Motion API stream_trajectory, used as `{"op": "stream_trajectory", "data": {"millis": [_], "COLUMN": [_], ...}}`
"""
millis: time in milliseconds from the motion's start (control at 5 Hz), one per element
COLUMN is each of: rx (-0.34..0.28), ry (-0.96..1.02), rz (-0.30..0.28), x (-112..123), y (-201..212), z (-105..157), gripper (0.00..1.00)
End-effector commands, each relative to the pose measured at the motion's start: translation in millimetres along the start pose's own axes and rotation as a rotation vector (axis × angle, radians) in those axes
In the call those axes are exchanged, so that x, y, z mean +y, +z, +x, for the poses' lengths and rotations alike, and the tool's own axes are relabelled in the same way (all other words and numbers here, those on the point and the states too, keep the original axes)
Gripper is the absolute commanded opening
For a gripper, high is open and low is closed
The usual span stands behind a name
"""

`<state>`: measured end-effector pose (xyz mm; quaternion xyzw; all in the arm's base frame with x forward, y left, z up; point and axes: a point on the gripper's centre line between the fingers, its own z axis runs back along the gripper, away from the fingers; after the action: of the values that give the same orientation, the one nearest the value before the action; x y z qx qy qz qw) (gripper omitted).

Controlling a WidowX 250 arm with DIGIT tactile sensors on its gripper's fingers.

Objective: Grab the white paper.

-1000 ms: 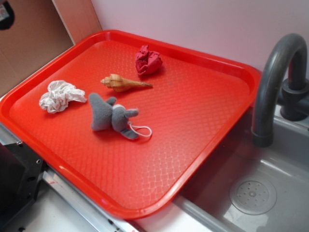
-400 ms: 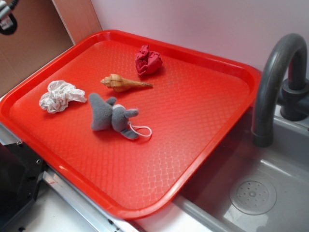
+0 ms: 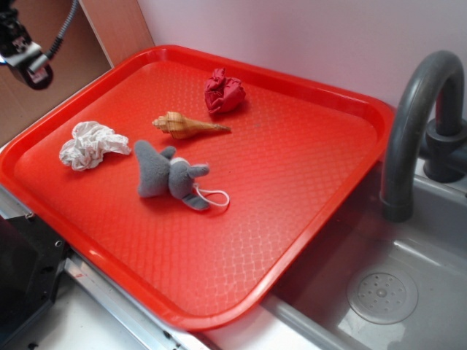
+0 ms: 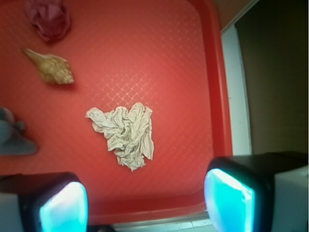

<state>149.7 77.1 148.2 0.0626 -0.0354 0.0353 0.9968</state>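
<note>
Paper (image 4: 125,133) lies crumpled between your claw's (image 4: 145,198) spread pads, so you can drop straight down.

A red plastic tray (image 3: 306,189) with a diamond-textured floor carries four things, all apart — a crumpled white paper wad (image 3: 91,144) near its left rim, a grey plush toy (image 3: 169,175) with a white loop beside it. A tan spiral seashell (image 3: 186,125) lies toward the middle, and a dark red paper wad (image 3: 222,91) sits near the far rim.
</note>
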Motion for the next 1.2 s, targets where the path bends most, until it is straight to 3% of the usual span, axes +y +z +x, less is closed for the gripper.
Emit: {"op": "stream_trajectory", "data": {"millis": [0,200,600,1000], "rx": [0.032,0.090,0.155,0.195], "ry": [-0.018,-0.033,-0.127,-0.073], "rz": [0.033,0.041,-0.032,0.012], "x": [-2,-6,-8,10], "y": [-31,-56,-91,-107], "z": [18,23,21,16], "gripper": [1.00,1.00,1.00,1.00]}}
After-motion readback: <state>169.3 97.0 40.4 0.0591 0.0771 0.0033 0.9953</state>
